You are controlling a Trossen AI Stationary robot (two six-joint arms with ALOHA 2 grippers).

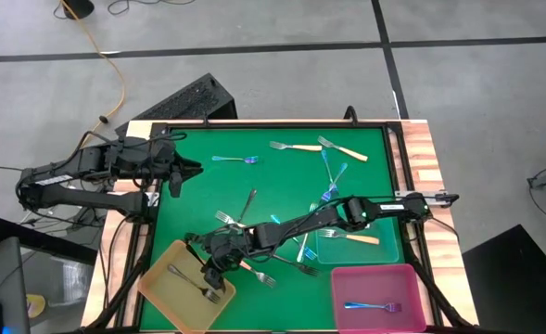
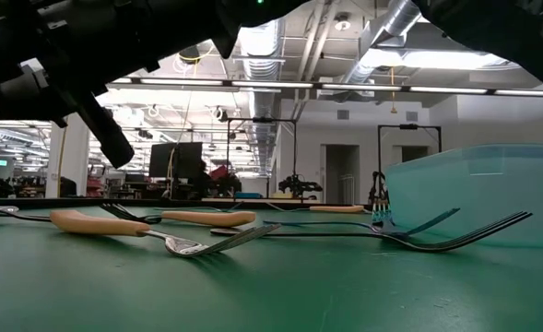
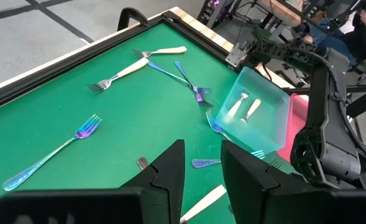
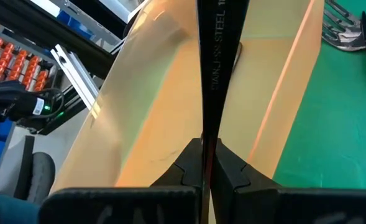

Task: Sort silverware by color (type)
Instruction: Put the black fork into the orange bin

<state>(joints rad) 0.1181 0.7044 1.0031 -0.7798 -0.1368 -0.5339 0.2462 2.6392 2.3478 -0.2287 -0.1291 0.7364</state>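
My right gripper (image 1: 215,269) reaches across the green mat to the yellow tray (image 1: 166,297) at its near-left corner, and it is shut on a dark-grey metal fork (image 4: 210,56). One dark-grey fork (image 1: 198,288) lies in that tray. My left gripper (image 1: 191,170) hovers open over the mat's left side, touching nothing. Loose forks lie flat on the mat: an iridescent one (image 3: 49,154), cream-handled ones (image 3: 139,62) and dark-grey ones (image 1: 263,276). My right gripper pinches the dark-grey fork's stamped handle (image 4: 209,106) between its two fingers (image 4: 189,165). The handle runs forward along the fingers, edge-on, above the yellow tray's floor (image 4: 164,93). Its tine end lies beyond the wrist view's edge.
A clear teal tray (image 1: 388,249) at the near right holds cream-handled forks (image 3: 243,107). A pink tray (image 1: 412,288) beside it holds one iridescent fork (image 1: 373,305). The right arm (image 1: 347,211) spans the mat's middle over several forks. A raised black rim (image 1: 421,148) borders the mat.
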